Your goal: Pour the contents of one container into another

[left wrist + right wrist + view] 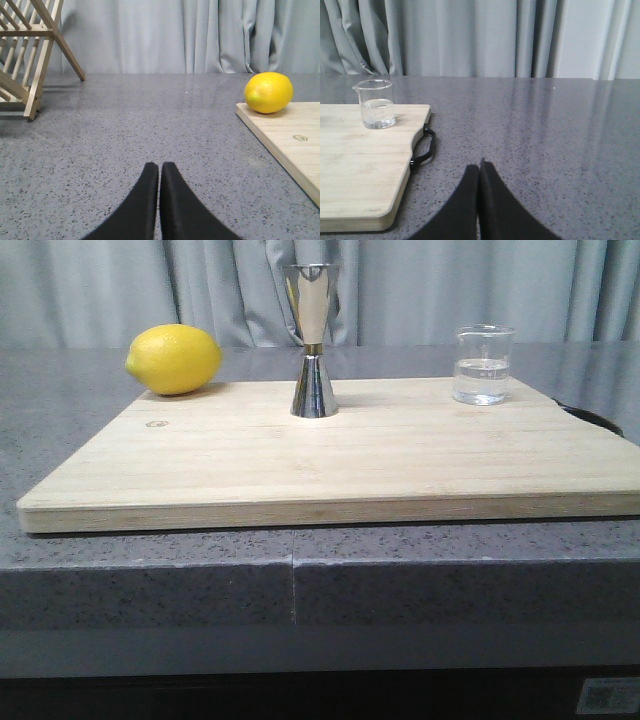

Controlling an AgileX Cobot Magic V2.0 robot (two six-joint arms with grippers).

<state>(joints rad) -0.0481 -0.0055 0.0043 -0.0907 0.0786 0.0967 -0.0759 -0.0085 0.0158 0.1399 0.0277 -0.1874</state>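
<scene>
A small clear glass cup (484, 364) with clear liquid in it stands at the back right of the wooden board (330, 465); the right wrist view shows this cup (376, 104) too. A tall polished steel jigger (313, 341) with a gold band stands upright at the board's back middle. My left gripper (159, 166) is shut with nothing in it, low over the grey counter to the left of the board. My right gripper (479, 168) is shut and empty, over the counter to the right of the board. Neither gripper shows in the front view.
A yellow lemon (174, 359) lies at the board's back left corner, and the lemon (268, 92) also shows in the left wrist view. A wooden rack (28, 55) stands on the counter far left. The board has a black handle (424, 148) on its right edge. Grey curtains hang behind.
</scene>
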